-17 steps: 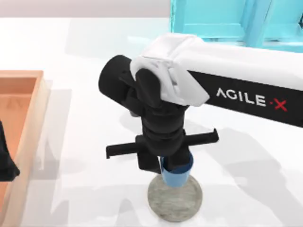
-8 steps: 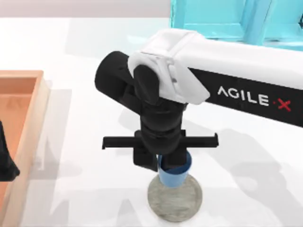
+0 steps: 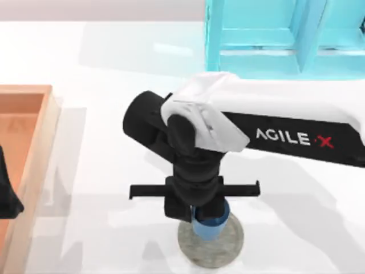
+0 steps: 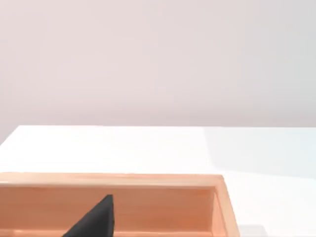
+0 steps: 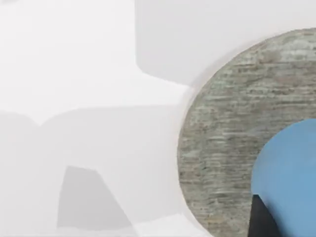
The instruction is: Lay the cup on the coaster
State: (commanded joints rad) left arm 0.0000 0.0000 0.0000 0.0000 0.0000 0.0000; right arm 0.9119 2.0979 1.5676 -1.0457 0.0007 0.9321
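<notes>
The blue cup (image 3: 210, 227) stands upright on the mottled grey coaster (image 3: 212, 251), near the table's front edge. My right gripper (image 3: 206, 216) reaches down from above and is shut on the cup, hiding most of its rim. The right wrist view has the cup (image 5: 291, 173) over the coaster (image 5: 222, 148), with one dark fingertip (image 5: 259, 219) against the cup's side. I cannot tell whether the cup's base touches the disc. My left gripper (image 3: 5, 197) is parked at the left edge, over the wooden tray.
A wooden tray (image 3: 35, 148) lies along the left side, and its rim (image 4: 148, 180) is in the left wrist view. A light blue frame (image 3: 285, 34) stands at the back right. White tabletop lies on both sides of the coaster.
My right arm has come down and slightly forward, carrying the cup lower onto the coaster. The left arm has not moved.
</notes>
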